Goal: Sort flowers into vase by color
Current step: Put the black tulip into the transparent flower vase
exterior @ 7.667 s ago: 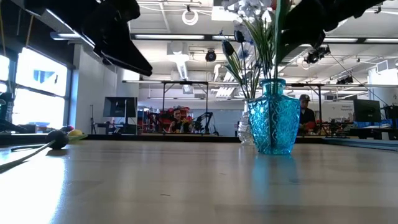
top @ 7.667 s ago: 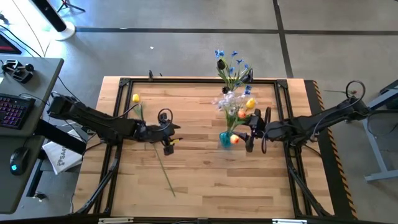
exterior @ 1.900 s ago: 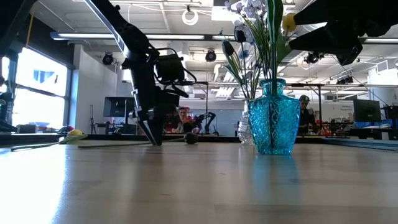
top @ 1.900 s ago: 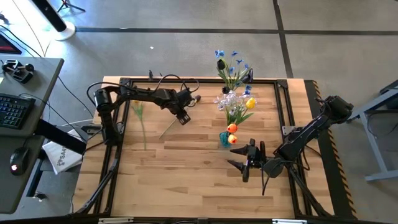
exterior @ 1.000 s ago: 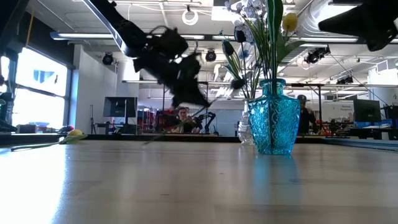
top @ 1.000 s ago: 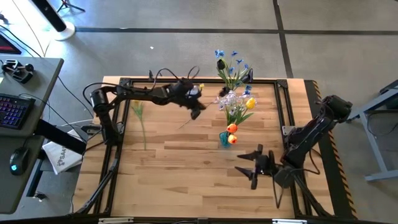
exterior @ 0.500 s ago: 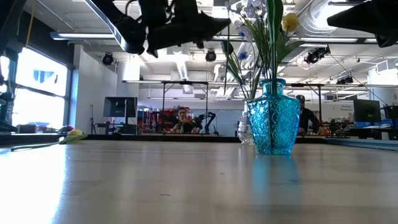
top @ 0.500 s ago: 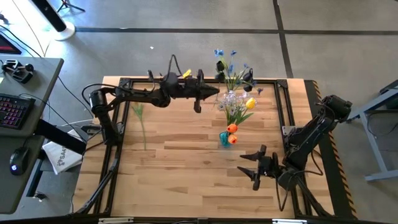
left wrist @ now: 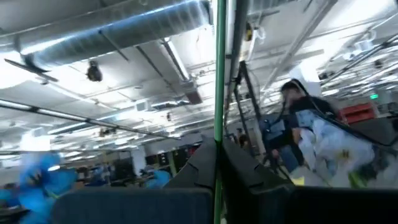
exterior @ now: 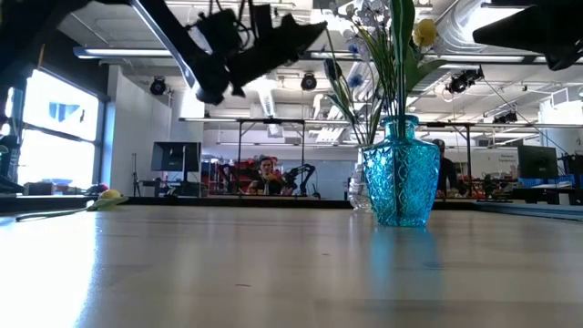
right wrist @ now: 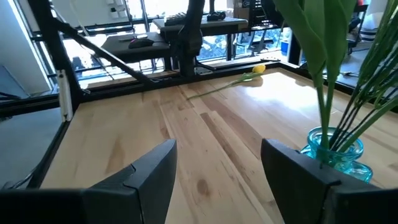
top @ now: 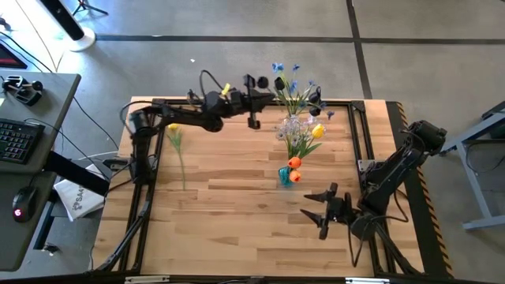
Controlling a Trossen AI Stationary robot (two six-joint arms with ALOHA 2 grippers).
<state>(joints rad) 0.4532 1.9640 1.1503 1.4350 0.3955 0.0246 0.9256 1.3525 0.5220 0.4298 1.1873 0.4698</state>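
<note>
My left gripper (top: 256, 101) is up in the air over the table's far edge, shut on the thin green stem (left wrist: 219, 74) of a flower. A dark shape (top: 249, 81) just past the gripper may be that flower's head. To its right stand a teal vase (top: 284, 175) with orange and yellow flowers, a clear vase (top: 292, 126) with pale flowers, and blue and near-black flowers (top: 293, 83) at the far edge. One yellow flower (top: 173, 130) lies flat on the wood at the left. My right gripper (top: 319, 211) hovers open near the teal vase. My left gripper pinches the green stem (left wrist: 218, 140) between its two fingers. The stem lies across the fingers. The fingers slant upward, coming from the table's left side. The flower is lifted clear of the table; the wrist view does not show its head.
A black metal frame (top: 237, 102) runs round the table top. Bare wood (top: 229, 213) lies across the near half. Beyond the table the low view shows a workshop with a person (exterior: 265, 173) far off. A desk with a keyboard (top: 16, 138) stands at the left.
My left gripper has risen and moved toward the far edge, tipping from pointing down at the table to slanting upward. The flower in its hold has gone up with it and hangs clear of the wood.
</note>
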